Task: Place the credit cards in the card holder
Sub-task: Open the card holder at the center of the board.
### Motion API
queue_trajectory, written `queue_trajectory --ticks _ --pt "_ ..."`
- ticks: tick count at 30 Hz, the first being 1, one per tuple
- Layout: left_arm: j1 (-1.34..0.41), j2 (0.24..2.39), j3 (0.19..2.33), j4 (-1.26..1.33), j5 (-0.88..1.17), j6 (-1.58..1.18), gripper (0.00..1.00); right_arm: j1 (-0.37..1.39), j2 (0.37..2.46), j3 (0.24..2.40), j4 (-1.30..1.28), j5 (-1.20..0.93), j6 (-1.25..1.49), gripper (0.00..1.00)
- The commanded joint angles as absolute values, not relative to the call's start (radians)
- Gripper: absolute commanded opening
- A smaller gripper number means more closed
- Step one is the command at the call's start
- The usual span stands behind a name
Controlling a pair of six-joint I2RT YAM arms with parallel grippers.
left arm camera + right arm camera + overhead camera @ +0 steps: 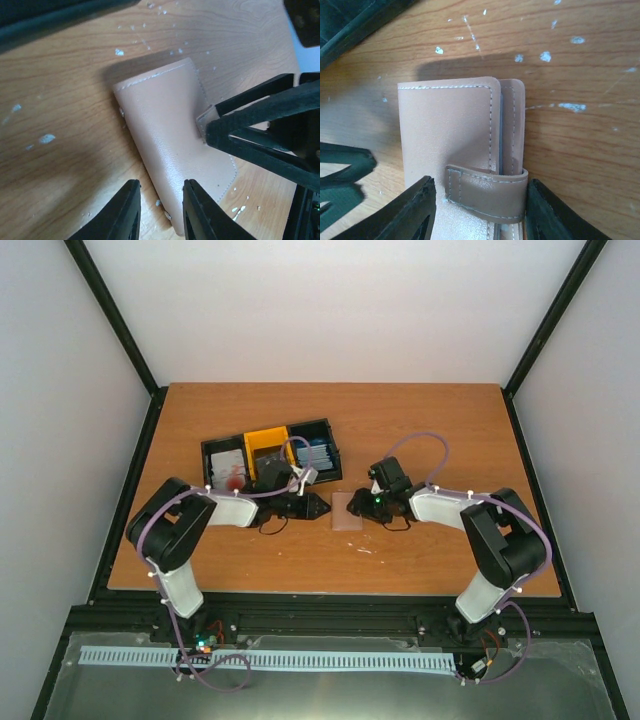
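Observation:
The tan leather card holder (346,510) lies closed on the table between both grippers, with its strap (487,192) wrapped over one edge. My left gripper (318,508) is open at the holder's left end; in the left wrist view (160,210) one finger is over the holder (170,145) and the other over the table. My right gripper (360,505) is open, and its fingertips (547,215) straddle the strap. A white card with red blotches (232,474) and blue cards (318,452) lie in the tray. I cannot make out any dark cards.
The black tray (325,425) with a yellow middle compartment (265,443) stands just behind my left arm. The wooden table (450,430) is flecked with white specks. Black frame rails run along the table's sides.

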State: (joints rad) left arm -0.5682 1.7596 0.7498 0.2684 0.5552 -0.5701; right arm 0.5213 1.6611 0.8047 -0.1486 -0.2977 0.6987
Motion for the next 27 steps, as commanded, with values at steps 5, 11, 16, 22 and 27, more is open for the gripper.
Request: queue_trajectory --ticks 5,11,16,22,27 --pt "-0.586 1.851 0.796 0.265 0.529 -0.575 0.18 0.525 1.649 0.776 -0.012 -0.485 0.764 0.49" --pt "-0.585 1.841 0.791 0.246 0.504 -0.571 0.15 0.526 1.631 0.756 0.076 -0.541 0.813 0.46" --pt "-0.586 1.817 0.785 0.227 0.472 -0.574 0.14 0.537 1.606 0.731 0.15 -0.583 0.813 0.41" --pt "-0.586 1.764 0.758 0.239 0.428 -0.589 0.14 0.566 1.588 0.731 0.106 -0.51 0.772 0.35" --pt "-0.586 1.719 0.728 0.273 0.407 -0.595 0.14 0.597 1.653 0.808 -0.019 -0.385 0.741 0.2"
